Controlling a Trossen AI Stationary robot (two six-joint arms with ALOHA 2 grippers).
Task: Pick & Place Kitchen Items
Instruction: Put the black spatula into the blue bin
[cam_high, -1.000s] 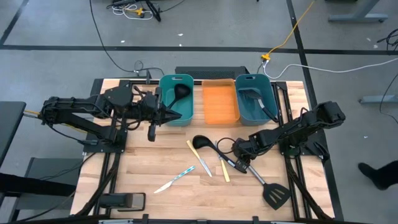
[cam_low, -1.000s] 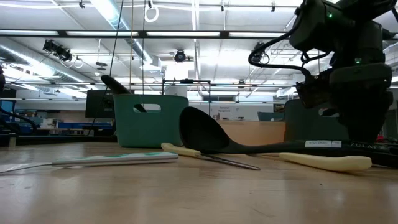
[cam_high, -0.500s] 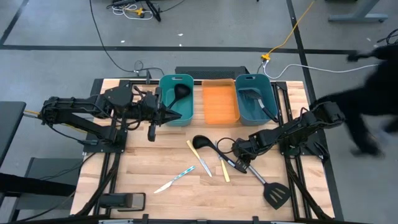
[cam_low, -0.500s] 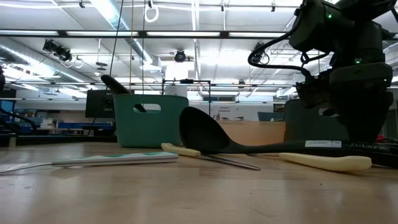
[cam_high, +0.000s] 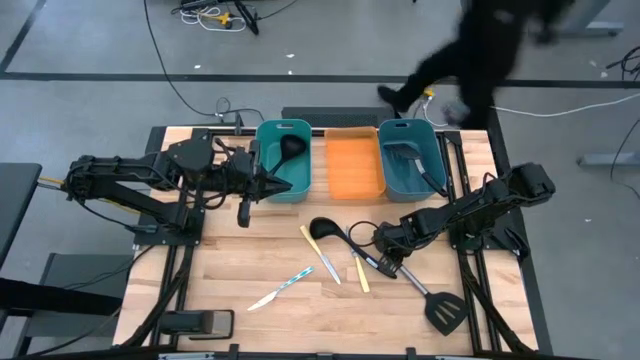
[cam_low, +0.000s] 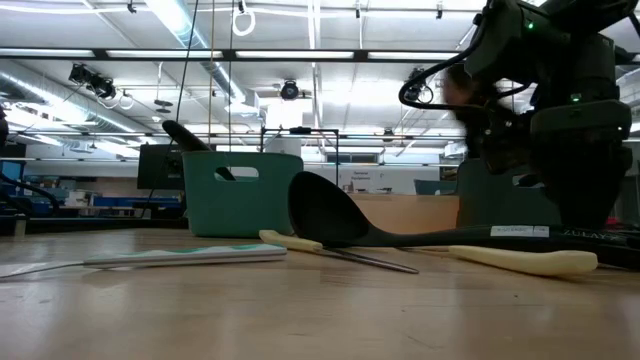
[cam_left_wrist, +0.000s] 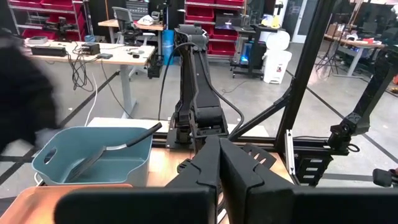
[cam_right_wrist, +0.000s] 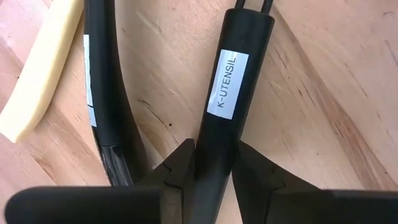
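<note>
On the table, nearest first: a spatula at 5 o'clock, a blue-handled knife at 7, two pale-handled knives and a ladle near centre. The spatula's black handle is clamped between the right gripper fingers, low on the wood. Farther off, at 12 o'clock, an orange tray is flanked by two teal bins. A black ladle is held in the left bin, a dark utensil in the right bin. The left gripper, jaws clenched on nothing, is parked beside the left bin.

tray btwn bins — utensils in front
</note>
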